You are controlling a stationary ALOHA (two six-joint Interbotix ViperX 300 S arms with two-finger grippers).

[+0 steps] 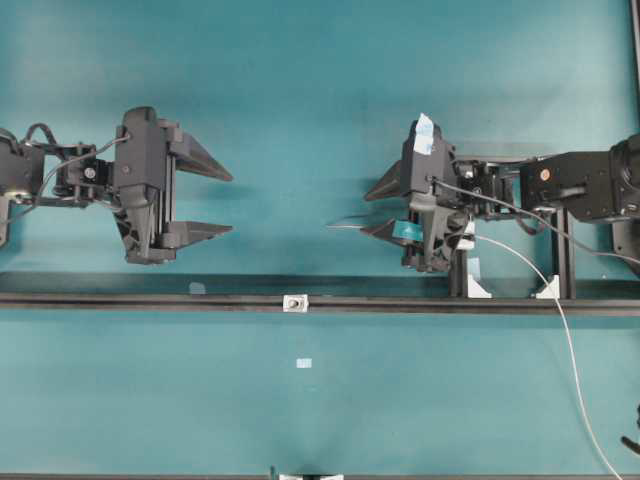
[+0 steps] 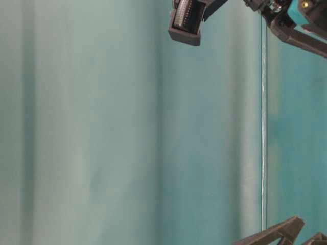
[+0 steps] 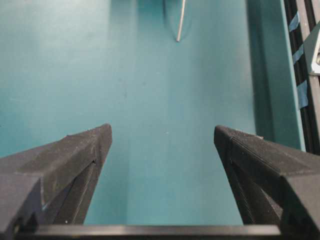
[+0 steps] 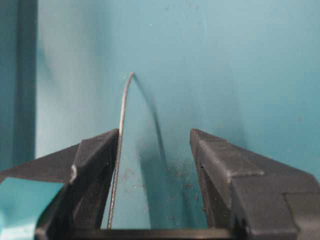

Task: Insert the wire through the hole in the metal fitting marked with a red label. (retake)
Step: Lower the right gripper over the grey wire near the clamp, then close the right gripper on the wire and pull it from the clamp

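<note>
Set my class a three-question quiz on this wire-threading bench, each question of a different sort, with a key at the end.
1. True or false: the thin pale grey wire has already passed through the small square silver metal fitting on the long black rail.
2. In the right wrist view, the wire lies against which finger of the right pincer: A the left-hand one, B the right-hand one, C neither?
3. Fill in: the left pincer holds ____.

Key
1. False; in the overhead view the wire tip sits apart from the fitting.
2. A.
3. Nothing; its jaws stand wide open and empty.
</note>
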